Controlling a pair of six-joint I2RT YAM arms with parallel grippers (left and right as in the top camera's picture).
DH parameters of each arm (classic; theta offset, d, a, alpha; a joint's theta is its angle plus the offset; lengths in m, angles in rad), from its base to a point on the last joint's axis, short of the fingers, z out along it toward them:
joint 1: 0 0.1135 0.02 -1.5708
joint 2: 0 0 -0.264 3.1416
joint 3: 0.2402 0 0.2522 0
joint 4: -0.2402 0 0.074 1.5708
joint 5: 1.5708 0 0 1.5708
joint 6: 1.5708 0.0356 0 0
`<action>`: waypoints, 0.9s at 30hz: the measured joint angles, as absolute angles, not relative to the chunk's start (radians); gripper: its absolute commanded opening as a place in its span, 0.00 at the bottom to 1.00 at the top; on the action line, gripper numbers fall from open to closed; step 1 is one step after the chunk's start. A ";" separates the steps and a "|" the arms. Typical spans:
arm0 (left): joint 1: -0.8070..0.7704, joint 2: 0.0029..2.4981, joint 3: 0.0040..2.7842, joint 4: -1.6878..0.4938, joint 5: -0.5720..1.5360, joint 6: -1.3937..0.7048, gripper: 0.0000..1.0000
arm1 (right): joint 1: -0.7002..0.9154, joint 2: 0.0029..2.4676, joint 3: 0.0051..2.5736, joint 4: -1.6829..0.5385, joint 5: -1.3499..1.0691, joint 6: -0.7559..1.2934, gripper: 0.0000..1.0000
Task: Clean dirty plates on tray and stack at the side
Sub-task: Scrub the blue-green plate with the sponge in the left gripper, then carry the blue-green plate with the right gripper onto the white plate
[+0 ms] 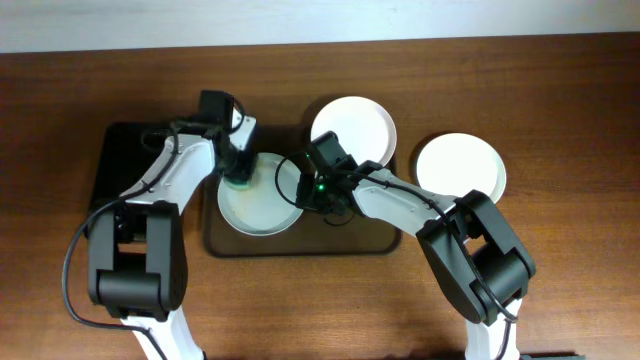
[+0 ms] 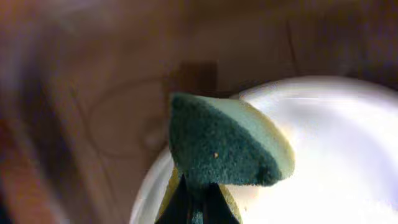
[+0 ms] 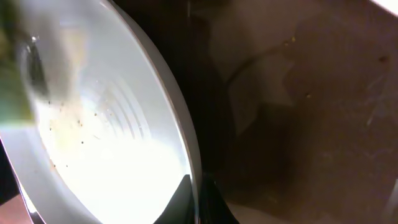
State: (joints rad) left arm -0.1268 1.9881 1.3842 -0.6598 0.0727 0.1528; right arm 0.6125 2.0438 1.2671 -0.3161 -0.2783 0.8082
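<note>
A white plate lies on the left part of the dark brown tray. My left gripper is shut on a green and yellow sponge and holds it on the plate's left rim. My right gripper is shut on the plate's right rim. The plate's inside shows small brown specks. A white plate sits at the tray's back right. Another white plate lies on the table to the right of the tray.
A narrower black tray lies left of the brown tray, under my left arm. The wooden table runs to a pale wall at the back. The brown tray's floor shows beside the held plate.
</note>
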 measured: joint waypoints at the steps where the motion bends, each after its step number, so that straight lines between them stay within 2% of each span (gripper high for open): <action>1: -0.127 1.988 1.457 -0.692 0.056 0.138 0.01 | 0.612 2.044 1.267 -0.318 -0.280 0.807 0.04; 5: -0.121 1.990 1.823 -0.962 0.044 0.092 0.01 | 0.614 2.046 1.293 -0.400 -0.295 0.785 0.04; 8: -0.069 1.988 1.849 -1.003 0.044 0.085 0.01 | 0.616 2.047 1.486 -0.773 -0.210 0.669 0.04; 9: -0.044 1.988 1.849 -1.005 0.044 0.085 0.01 | 0.617 2.044 1.542 -0.834 -0.173 0.640 0.04; 12: -0.006 1.988 1.848 -1.012 0.053 0.085 0.01 | 0.632 2.028 1.795 -1.169 0.097 0.519 0.04; 16: -0.006 1.988 1.848 -1.011 0.071 0.085 0.01 | 0.719 2.026 1.816 -1.222 0.381 0.493 0.04; 20: -0.006 1.988 1.848 -1.012 0.072 0.085 0.01 | 0.919 2.026 1.816 -1.237 0.878 0.505 0.04; 22: -0.006 1.988 1.848 -1.013 0.072 0.085 0.01 | 0.988 2.026 1.816 -1.238 1.052 0.534 0.04; 27: -0.006 1.988 1.848 -1.014 0.072 0.085 0.01 | 1.037 2.026 1.816 -1.254 1.242 0.584 0.04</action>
